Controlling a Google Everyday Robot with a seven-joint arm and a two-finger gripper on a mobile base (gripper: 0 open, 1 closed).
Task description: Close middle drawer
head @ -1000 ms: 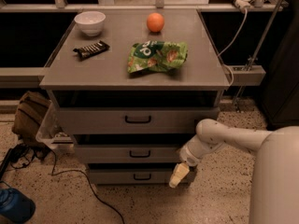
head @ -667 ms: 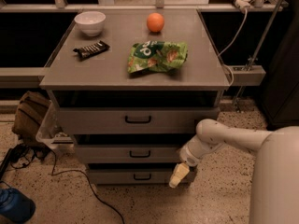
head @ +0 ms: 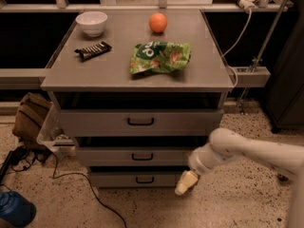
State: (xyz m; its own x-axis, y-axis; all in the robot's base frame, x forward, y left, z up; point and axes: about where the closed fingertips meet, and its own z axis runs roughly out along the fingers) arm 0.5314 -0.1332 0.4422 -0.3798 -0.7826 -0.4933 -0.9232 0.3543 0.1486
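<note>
Speckled floor lies beneath the white arm's cream-tipped gripper [head: 185, 183], low by the right end of the grey bottom drawer [head: 114, 179]; whether it is parted or closed cannot be told. Just up-left, the middle drawer [head: 109, 156], a long grey low-fronted panel with a small black bar handle, faces the camera. Its long axis runs left-right, under the taller grey top drawer [head: 95, 122]: three drawers. The grey table [head: 66, 75] carries one white bowl [head: 91, 22], one orange [head: 158, 22], one green crisp bag [head: 160, 57] and one dark wrapped bar [head: 93, 50]. Only the arm has shifted since the earlier frame

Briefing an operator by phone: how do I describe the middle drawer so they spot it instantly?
Find the grey cabinet with snacks on top; three grey drawers stack down its front. The middle drawer has a low front with a small black bar handle, under the taller top drawer and above the bottom drawer, beside whose right end the robot's cream gripper hangs.
</note>
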